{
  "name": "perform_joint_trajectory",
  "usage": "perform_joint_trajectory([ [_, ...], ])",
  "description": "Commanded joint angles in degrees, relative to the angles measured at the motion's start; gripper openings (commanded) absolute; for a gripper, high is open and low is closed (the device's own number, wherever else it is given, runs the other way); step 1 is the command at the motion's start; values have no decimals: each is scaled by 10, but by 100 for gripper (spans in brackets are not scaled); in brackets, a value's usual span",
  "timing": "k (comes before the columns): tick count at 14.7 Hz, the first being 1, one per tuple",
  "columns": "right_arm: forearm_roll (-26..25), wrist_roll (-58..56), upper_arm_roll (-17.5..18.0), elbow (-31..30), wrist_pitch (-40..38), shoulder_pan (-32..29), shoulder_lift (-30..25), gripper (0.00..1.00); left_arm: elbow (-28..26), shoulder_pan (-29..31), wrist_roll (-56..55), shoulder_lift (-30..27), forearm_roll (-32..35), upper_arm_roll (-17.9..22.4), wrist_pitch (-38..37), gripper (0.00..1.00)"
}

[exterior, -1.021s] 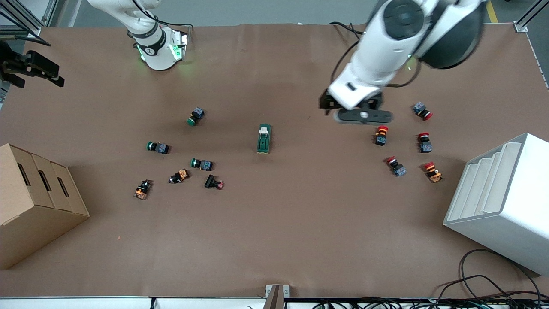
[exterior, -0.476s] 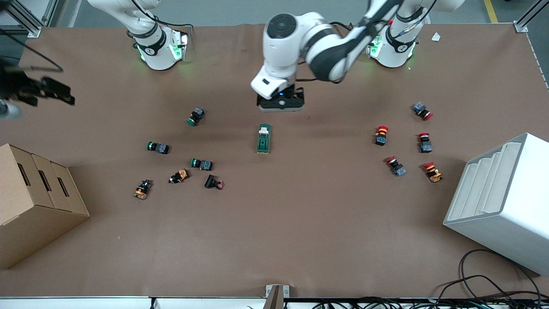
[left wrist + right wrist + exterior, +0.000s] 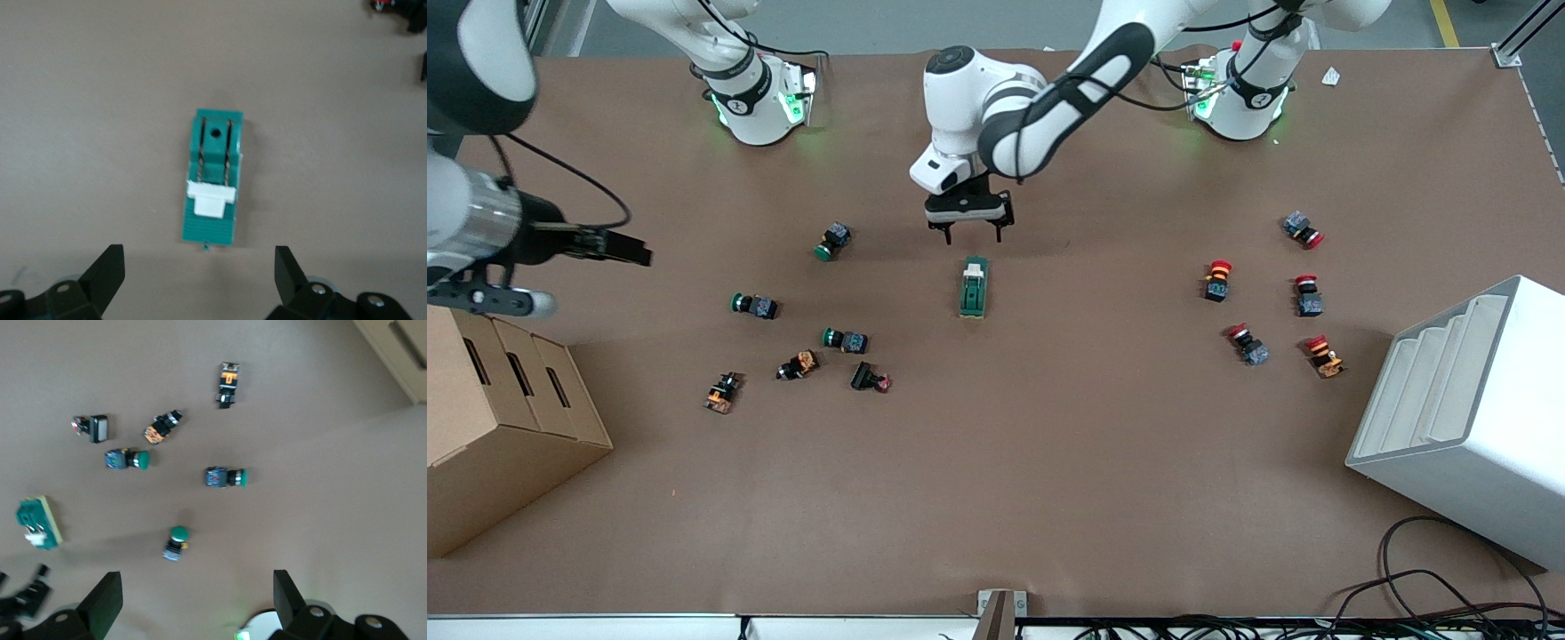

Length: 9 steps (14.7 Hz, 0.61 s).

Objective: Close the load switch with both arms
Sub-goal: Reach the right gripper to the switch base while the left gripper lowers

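The load switch [image 3: 974, 287] is a dark green block with a white handle [image 3: 975, 267] at the end toward the robot bases, and it lies mid-table. My left gripper [image 3: 971, 233] is open and empty, over bare table just off that handle end. In the left wrist view the switch [image 3: 212, 180] lies ahead of the open gripper [image 3: 199, 267], outside its fingers [image 3: 107, 270]. My right gripper [image 3: 636, 255] is up in the air over the right arm's end of the table, open in its wrist view [image 3: 197, 593]. That view shows the switch [image 3: 37, 523] far off.
Green-capped and orange push buttons [image 3: 753, 305] lie scattered toward the right arm's end. Red-capped ones [image 3: 1216, 280] lie toward the left arm's end. A cardboard box [image 3: 507, 427] and a white stepped bin [image 3: 1467, 418] stand at the table's two ends. Cables [image 3: 1449, 596] lie at the near edge.
My left arm has swung from over the red-capped buttons to the switch's handle end and lowered. My right arm has come in from the table's edge over its end of the table.
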Motion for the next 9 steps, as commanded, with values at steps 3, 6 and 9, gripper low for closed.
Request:
perform_joint_trajectory([
  [3, 36, 229, 0, -97, 97, 99, -19, 100, -12, -27, -56, 22, 156, 2, -1, 96],
  [6, 44, 383, 1, -154, 194, 179, -18, 100, -31, -32, -175, 41, 275, 2, -2, 96],
  [9, 65, 476, 1, -206, 301, 237, 0, 100, -61, -42, -300, 50, 394, 5, -10, 96],
])
